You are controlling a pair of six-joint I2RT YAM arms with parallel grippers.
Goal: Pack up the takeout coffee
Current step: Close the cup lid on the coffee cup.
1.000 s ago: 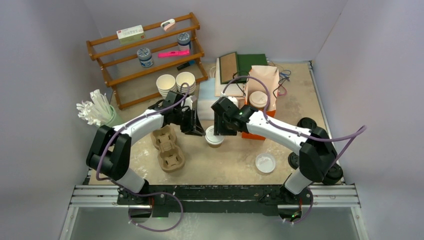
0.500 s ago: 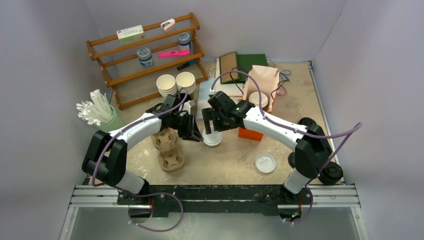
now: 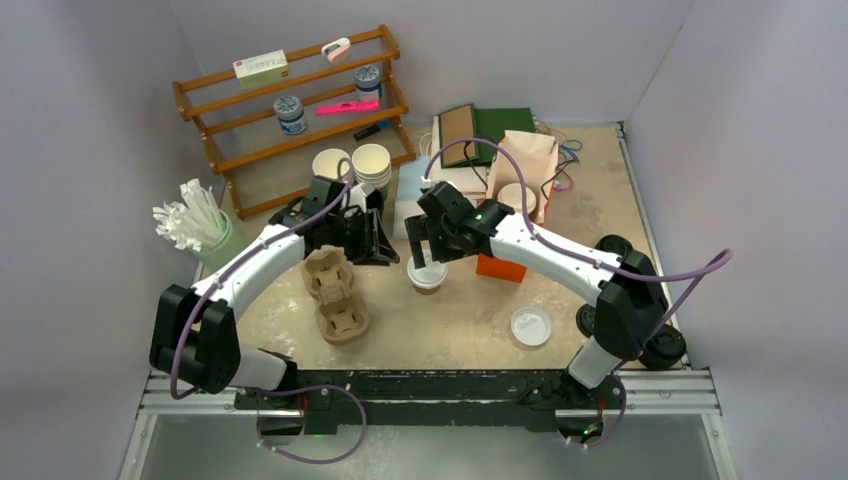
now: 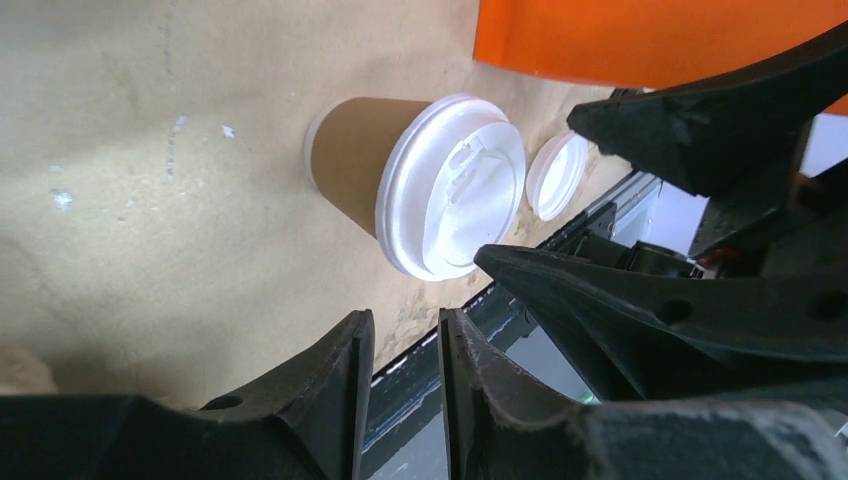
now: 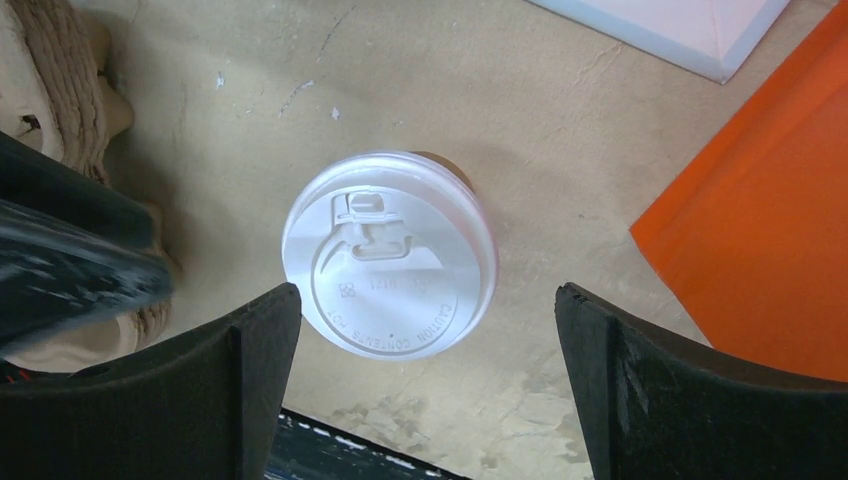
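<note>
right gripper (image 5: 425, 300) spread wide over the lidded cup (image 5: 390, 255) (upright on the table (image 5: 560, 130)); left gripper (image 4: 402, 335) nearby, jaws slightly apart, empty.

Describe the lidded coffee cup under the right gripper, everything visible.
Small brown kraft-paper cup, closed by a round white plastic lid with a moulded sip tab and embossed lettering. It stands upright on the tan table, near but clear of the orange box. The open right gripper straddles it without touching; only the table touches it.
</note>
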